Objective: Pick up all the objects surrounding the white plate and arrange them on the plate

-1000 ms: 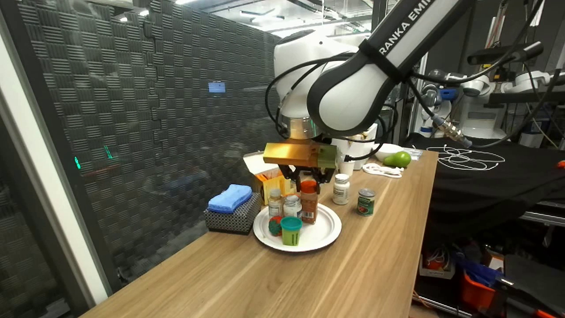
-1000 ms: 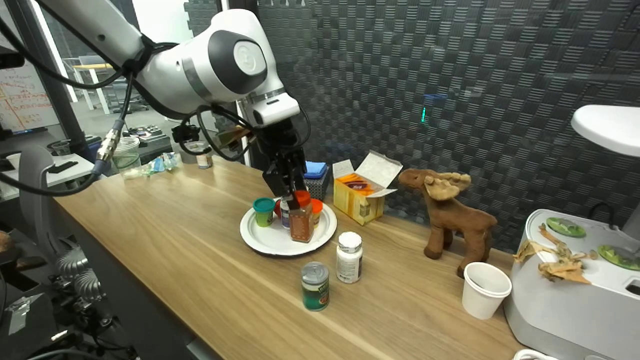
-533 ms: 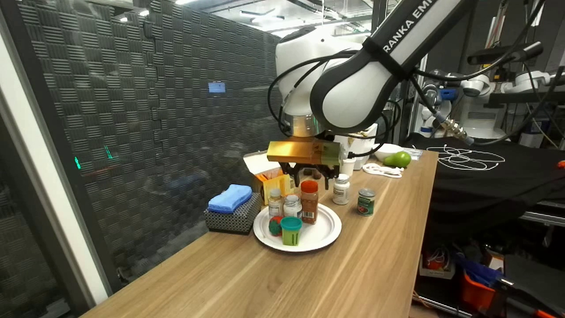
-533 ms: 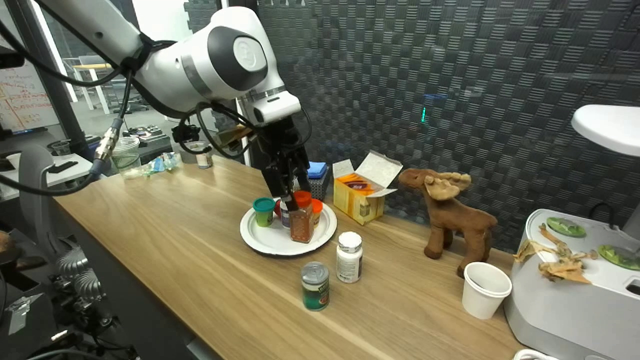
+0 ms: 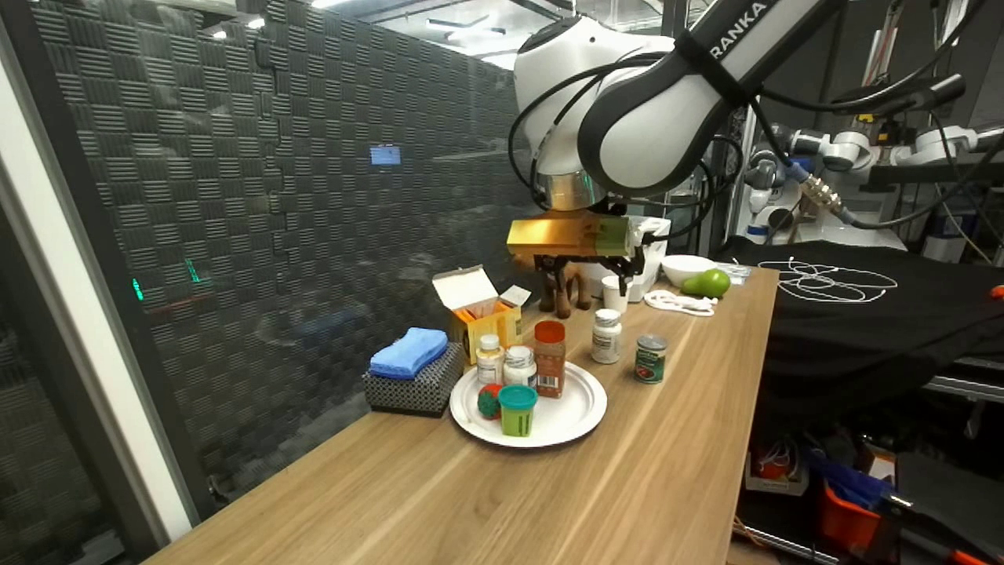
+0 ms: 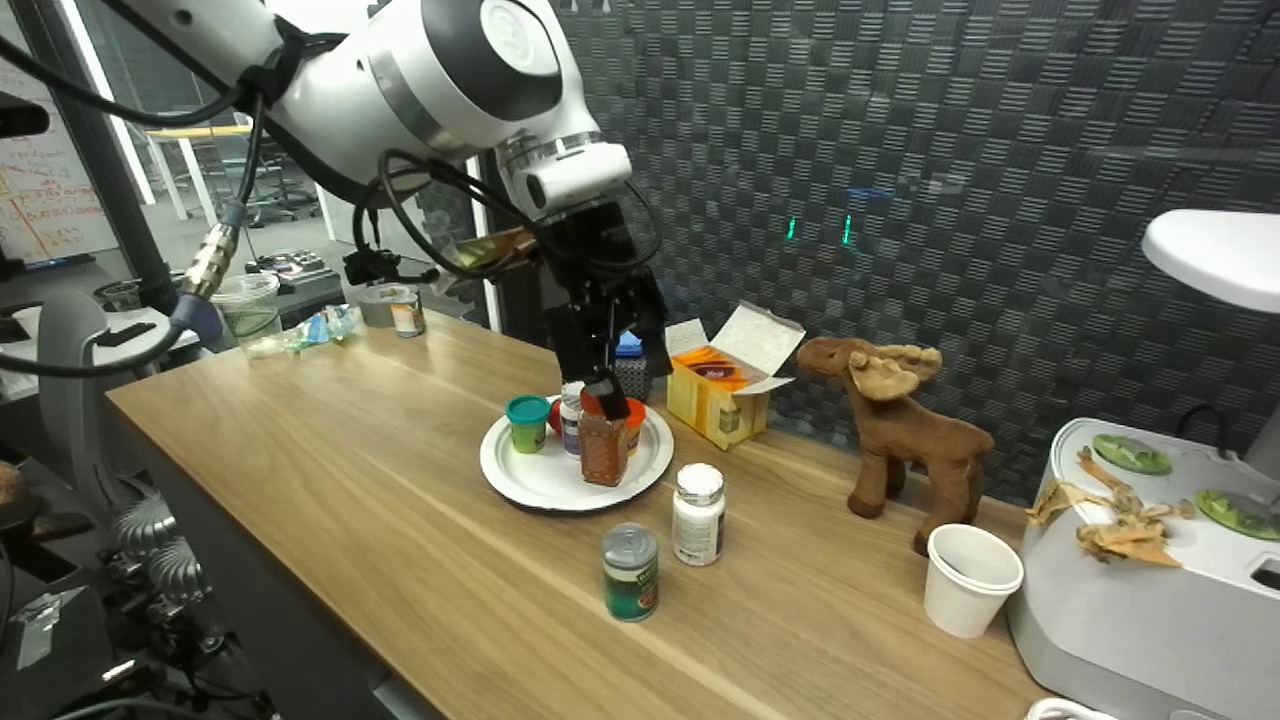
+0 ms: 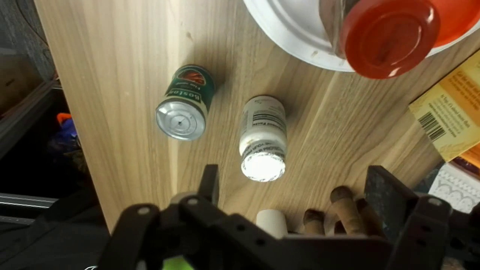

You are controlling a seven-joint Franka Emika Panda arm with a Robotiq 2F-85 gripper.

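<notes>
Gripper (image 7: 294,183) spread wide abv tbl (image 5: 541,502), apart from red-capped btl (image 5: 550,362).

The tabletop (image 5: 502,494) is of smooth wood, the red cap (image 7: 390,39) is of glossy plastic, the plate (image 5: 571,406) looks matt.

Arm (image 5: 667,133): white capitals in an exterior view; we read "RANKA".
Green can (image 7: 186,102): upside down in the wrist view, we read "Boston"; a smaller line next to it we cannot make out.
White bottle (image 7: 264,129), beside the can: we read "Facts", next to a panel of dark lines; capitals round the neck, distorted.
Yellow carton (image 7: 452,112): barcode, with small print we cannot read securely.
Orange-capped bottle (image 5: 550,359): pale label patch, striped, too small for us.
Whiteboard (image 6: 55,190): red handwriting, illegible to us.
</notes>
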